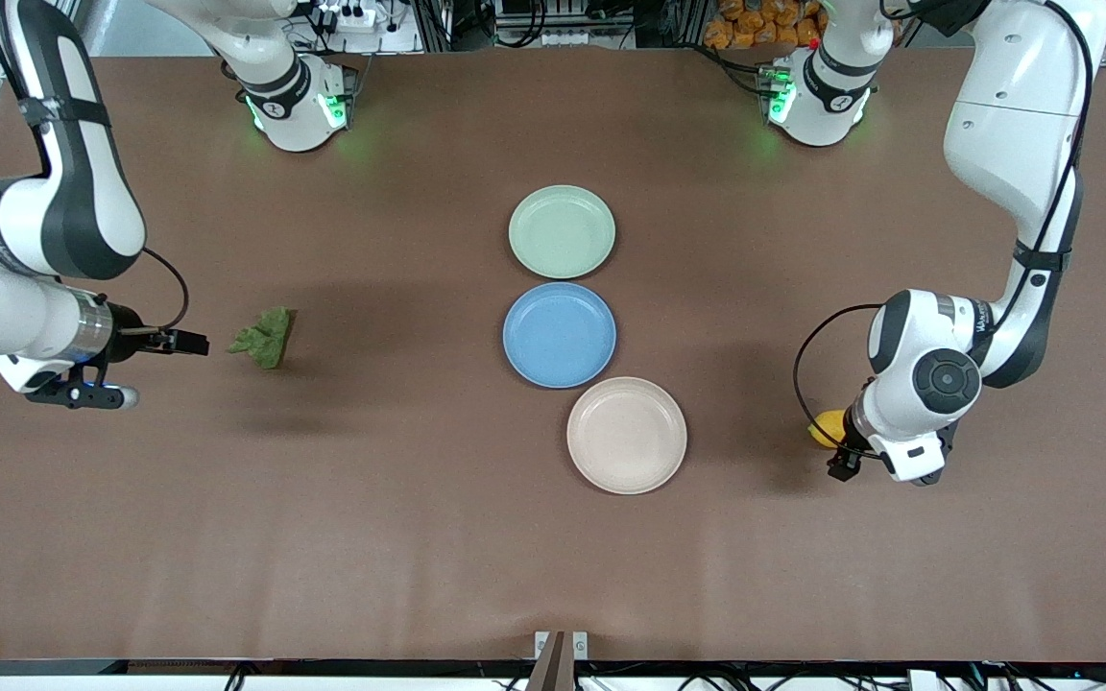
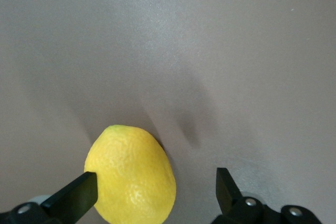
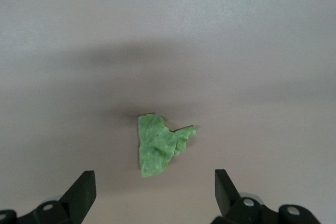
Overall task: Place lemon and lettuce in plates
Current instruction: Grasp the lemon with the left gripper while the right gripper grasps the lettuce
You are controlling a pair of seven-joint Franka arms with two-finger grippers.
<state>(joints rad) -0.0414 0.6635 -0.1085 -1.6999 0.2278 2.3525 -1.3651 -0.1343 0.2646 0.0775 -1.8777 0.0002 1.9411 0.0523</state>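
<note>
Both pickups are just starting: the left gripper hangs wide at the lemon, the right gripper wide beside the lettuce, each still on the desk, needing descent and closing before the 3 plates.

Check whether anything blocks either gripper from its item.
Nothing visible does. The open left gripper already has the lemon partly between its fingers; the open right gripper faces the lettuce across bare table.

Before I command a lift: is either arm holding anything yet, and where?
Nothing held. Left gripper open at the lemon; right gripper open near the lettuce.
</note>
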